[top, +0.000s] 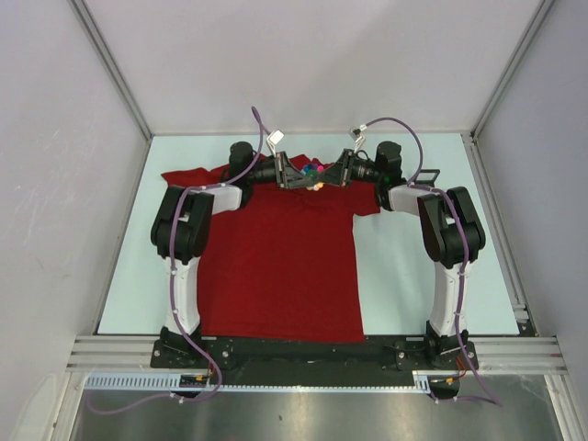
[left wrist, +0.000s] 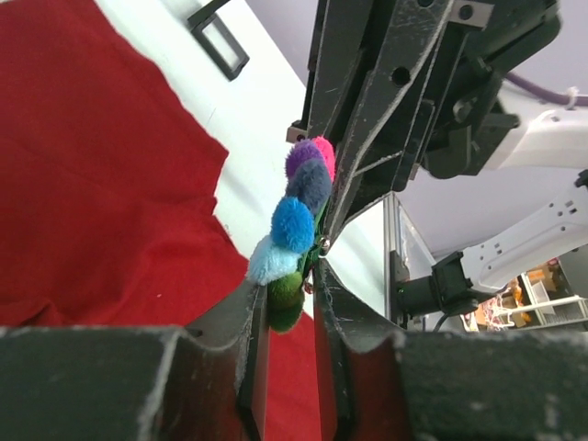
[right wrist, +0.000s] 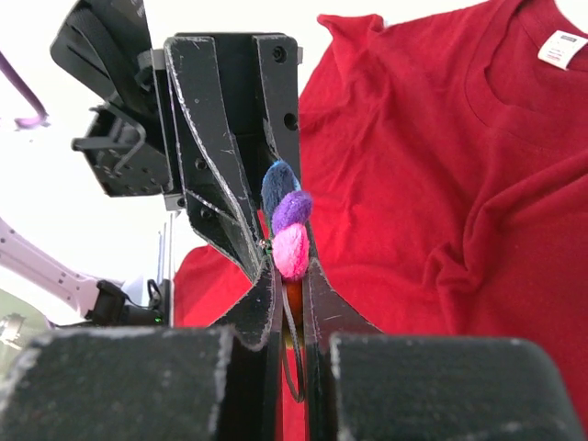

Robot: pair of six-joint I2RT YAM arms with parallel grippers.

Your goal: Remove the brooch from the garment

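The pale counter [top: 413, 276] carries a dark-red T-shirt [top: 276, 266] spread flat. Over its neck end the left gripper [top: 301, 176] and right gripper [top: 327, 175] meet tip to tip. Both pairs of jaws are clamped on the multicoloured pom-pom brooch [top: 314, 175] between them.

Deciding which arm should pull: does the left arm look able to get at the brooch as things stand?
Probably yes: the left tool straddles the green end of the brooch, with nothing in between, while the right tool is shut on its other end.
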